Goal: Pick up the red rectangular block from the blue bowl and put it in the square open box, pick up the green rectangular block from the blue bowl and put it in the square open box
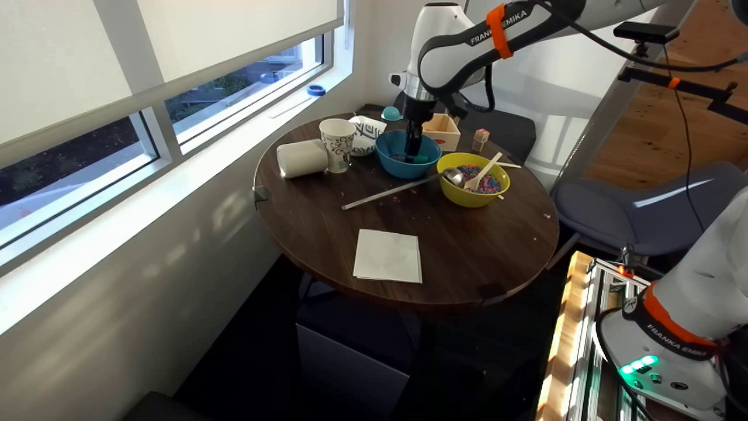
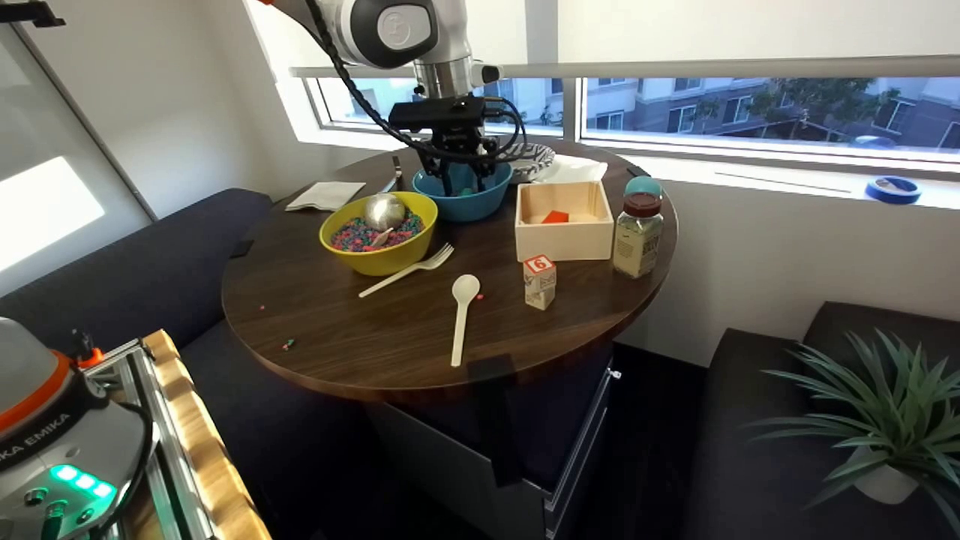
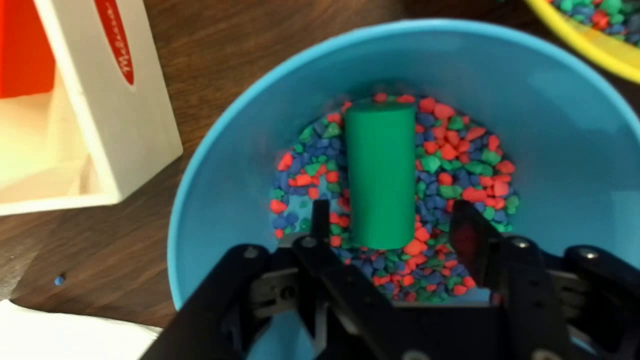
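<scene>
The green rectangular block, rounded like a cylinder (image 3: 382, 175), lies on colored gravel in the blue bowl (image 3: 215, 200). It shows partly in both exterior views (image 1: 419, 158) (image 2: 466, 192). My gripper (image 3: 391, 210) is open inside the bowl. In the wrist view its fingers stand on either side of the block's near end, with gaps on both sides. The gripper also shows in both exterior views (image 1: 413, 146) (image 2: 463, 180). The red rectangular block (image 2: 556, 217) lies in the square open box (image 2: 564, 240) beside the bowl. The red block (image 3: 25, 50) shows partly in the wrist view.
A yellow-green bowl (image 2: 375, 261) with gravel and a ladle (image 2: 385, 211) stands close to the blue bowl. A plastic fork (image 2: 409, 271), a spoon (image 2: 463, 319), letter cubes (image 2: 540, 281) and a jar (image 2: 637, 236) lie around. A paper cup stands opposite.
</scene>
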`<state>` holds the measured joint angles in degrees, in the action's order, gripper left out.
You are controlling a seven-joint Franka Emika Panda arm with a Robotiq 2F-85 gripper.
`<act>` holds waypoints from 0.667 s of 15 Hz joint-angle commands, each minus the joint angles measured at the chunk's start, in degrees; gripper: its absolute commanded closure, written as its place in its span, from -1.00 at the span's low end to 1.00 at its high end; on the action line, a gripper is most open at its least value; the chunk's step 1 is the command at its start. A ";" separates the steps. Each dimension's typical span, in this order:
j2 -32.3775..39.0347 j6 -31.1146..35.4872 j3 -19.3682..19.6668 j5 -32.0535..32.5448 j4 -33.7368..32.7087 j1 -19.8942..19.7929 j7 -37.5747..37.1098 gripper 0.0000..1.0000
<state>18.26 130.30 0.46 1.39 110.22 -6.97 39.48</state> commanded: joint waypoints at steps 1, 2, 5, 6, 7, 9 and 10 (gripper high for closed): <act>0.10 1.75 -0.05 2.31 1.21 0.28 -0.36 0.06; 0.12 1.83 -0.01 2.60 1.19 0.32 -0.42 0.21; -0.04 2.12 0.03 3.40 1.20 0.39 -0.45 0.65; -0.17 2.26 -0.01 3.64 1.28 0.39 -0.39 0.80; -0.25 2.71 0.02 4.01 1.37 0.44 -0.50 0.81; -0.67 3.13 -0.16 4.01 1.48 0.44 -0.34 0.83; -0.93 3.19 -0.22 3.93 1.51 0.48 -0.36 0.83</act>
<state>18.52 131.77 0.46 3.95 110.22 -6.70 39.48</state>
